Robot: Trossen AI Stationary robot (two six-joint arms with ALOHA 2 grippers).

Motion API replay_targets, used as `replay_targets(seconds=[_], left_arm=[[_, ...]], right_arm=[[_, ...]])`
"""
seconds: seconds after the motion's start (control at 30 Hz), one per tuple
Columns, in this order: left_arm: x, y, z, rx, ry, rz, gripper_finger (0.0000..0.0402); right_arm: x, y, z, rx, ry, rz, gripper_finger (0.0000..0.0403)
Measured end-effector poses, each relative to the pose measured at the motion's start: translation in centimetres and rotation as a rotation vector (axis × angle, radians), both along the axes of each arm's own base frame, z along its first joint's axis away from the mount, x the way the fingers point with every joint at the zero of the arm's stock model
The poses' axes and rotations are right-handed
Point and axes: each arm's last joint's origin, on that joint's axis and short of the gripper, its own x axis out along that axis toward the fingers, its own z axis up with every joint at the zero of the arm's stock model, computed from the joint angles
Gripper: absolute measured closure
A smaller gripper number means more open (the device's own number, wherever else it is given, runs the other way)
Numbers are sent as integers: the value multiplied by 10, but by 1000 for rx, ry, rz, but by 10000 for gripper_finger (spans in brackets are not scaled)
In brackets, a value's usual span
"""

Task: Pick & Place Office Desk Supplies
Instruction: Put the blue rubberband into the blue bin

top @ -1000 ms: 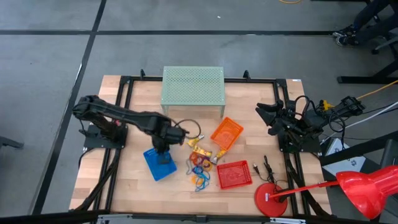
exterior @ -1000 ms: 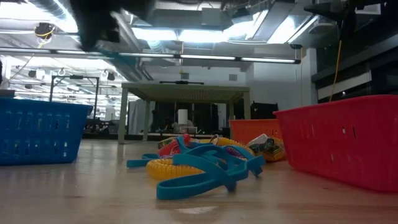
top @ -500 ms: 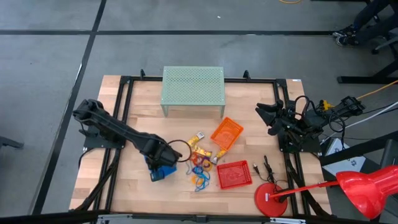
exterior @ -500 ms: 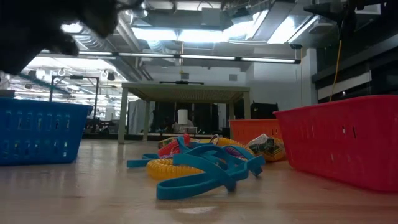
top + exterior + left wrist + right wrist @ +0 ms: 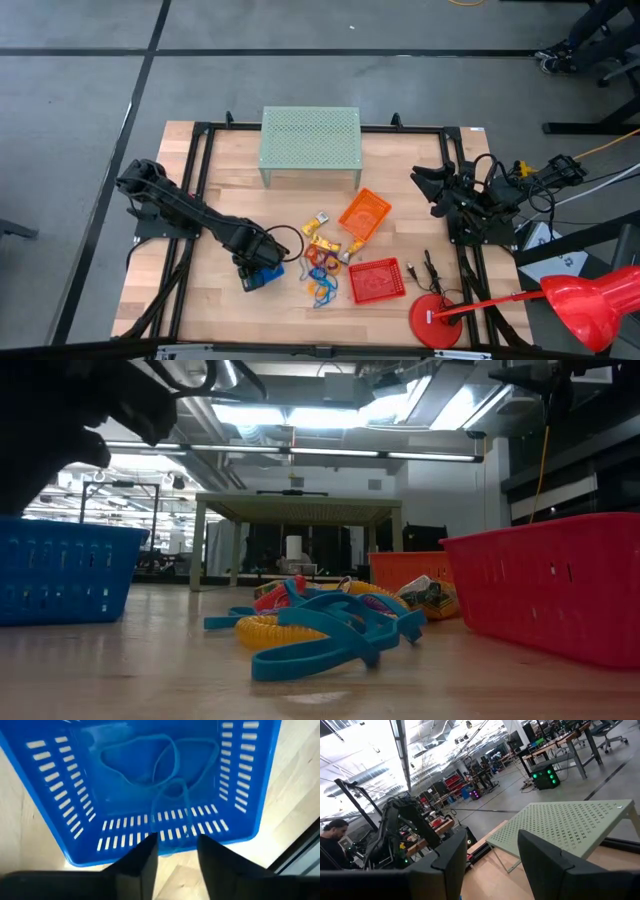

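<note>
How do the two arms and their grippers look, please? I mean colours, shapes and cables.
Both arms are black and jointed. The left gripper and right gripper each have two flat, dark fingers. Black cables cluster at the right arm; a thin black cable loops beside the left arm.

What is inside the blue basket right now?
In the left wrist view, the blue basket holds thin blue loops lying on its floor. The left gripper hangs open above the rim. From overhead, the arm covers most of the basket.
</note>
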Motion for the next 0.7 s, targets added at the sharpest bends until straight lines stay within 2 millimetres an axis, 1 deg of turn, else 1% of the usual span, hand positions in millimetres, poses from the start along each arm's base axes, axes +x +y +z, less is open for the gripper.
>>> replay_targets(seconds=[0.07,0.2,0.33,0.53,0.6,0.7], left_arm=[[2,1,3,23,-21,10,239],[13,3,23,77,-138,19,218],[24,6,43,110,-243,5,213],[53,15,72,136,-528,-85,218],[63,20,74,139,-604,-144,223],[77,27,67,166,-644,-229,231]], right_arm=[[0,0,0,-1,2,0,225],[0,0,0,-1,3,-4,224],[0,0,0,-1,4,-8,224],[0,0,-1,-4,10,-8,224],[0,0,-1,-4,10,-8,224],[0,0,-1,-5,13,-8,224]])
